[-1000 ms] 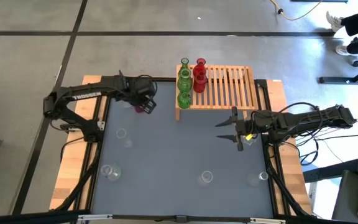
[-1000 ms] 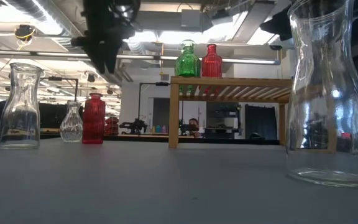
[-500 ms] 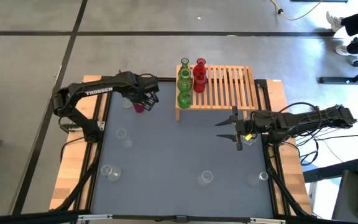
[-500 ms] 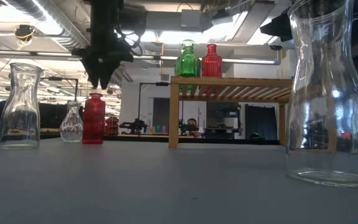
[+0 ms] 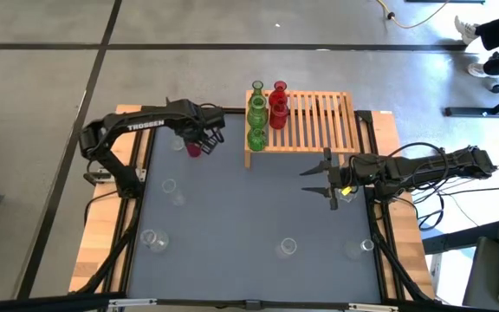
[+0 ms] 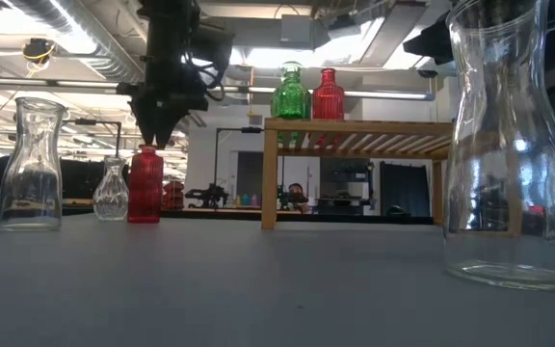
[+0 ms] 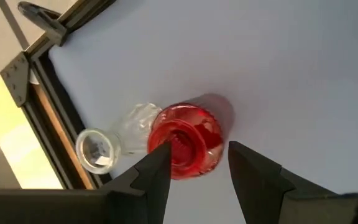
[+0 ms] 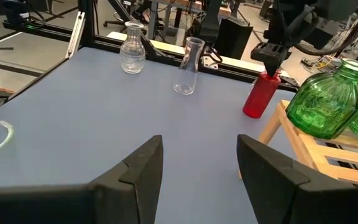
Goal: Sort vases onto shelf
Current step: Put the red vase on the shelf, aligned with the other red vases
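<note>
Fingers of the left gripper (image 7: 194,163) stood parted astride the red vase (image 7: 185,142) near the table's far-left corner, having come down closer to it within the second; a grasp looked imminent.

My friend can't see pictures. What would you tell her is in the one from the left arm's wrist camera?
The left gripper hangs open right above a red vase standing on the gray table, one finger on each side of its neck. A small clear vase stands right beside the red one, near the table's wooden edge.
</note>
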`<state>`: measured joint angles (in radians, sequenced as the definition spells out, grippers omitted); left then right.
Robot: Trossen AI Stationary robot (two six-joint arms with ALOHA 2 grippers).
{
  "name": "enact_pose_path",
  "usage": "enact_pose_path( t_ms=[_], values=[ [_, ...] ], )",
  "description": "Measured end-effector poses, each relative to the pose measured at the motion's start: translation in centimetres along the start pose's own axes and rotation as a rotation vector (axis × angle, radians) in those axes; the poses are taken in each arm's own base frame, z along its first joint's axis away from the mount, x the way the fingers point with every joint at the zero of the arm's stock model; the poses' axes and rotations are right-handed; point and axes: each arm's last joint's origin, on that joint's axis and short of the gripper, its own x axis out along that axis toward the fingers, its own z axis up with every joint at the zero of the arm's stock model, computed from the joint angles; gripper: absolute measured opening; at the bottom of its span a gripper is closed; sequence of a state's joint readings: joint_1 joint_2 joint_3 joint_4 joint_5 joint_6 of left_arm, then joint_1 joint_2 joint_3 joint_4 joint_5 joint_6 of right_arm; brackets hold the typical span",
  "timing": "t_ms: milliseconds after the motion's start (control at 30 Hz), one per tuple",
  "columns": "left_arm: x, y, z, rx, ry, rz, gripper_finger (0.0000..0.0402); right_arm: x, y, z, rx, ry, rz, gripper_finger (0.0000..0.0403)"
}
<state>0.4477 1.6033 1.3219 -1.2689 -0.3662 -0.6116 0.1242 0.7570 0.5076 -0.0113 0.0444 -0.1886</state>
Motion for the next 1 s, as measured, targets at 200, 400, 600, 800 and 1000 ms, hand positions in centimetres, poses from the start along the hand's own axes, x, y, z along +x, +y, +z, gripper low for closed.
enact_pose_path(
  t_ms=[200,400,600,800,1000],
  values=[
    [1.6,-0.2,-0.5,0.024,0.064,-0.029,0.0153,0.0,0.0,-0.1,0.000,0.006,0.001,0.0191],
    [2.0,0.0,-0.8,0.053,0.062,0.015,0.0138,0.0,0.0,-0.1,0.000,0.006,0.001,0.0191],
    [1.8,-0.6,-1.0,0.082,0.053,-0.022,0.0094,0.0,0.0,0.0,0.000,0.005,0.000,0.0191],
    [1.1,-1.6,-1.5,0.128,0.023,-0.036,0.0069,0.0,0.0,-0.1,0.000,0.005,0.000,0.0191],
    [-1.1,-3.1,-1.8,0.184,-0.019,-0.077,0.0047,0.0,0.0,0.0,0.000,0.005,0.000,0.0191]
  ],
)
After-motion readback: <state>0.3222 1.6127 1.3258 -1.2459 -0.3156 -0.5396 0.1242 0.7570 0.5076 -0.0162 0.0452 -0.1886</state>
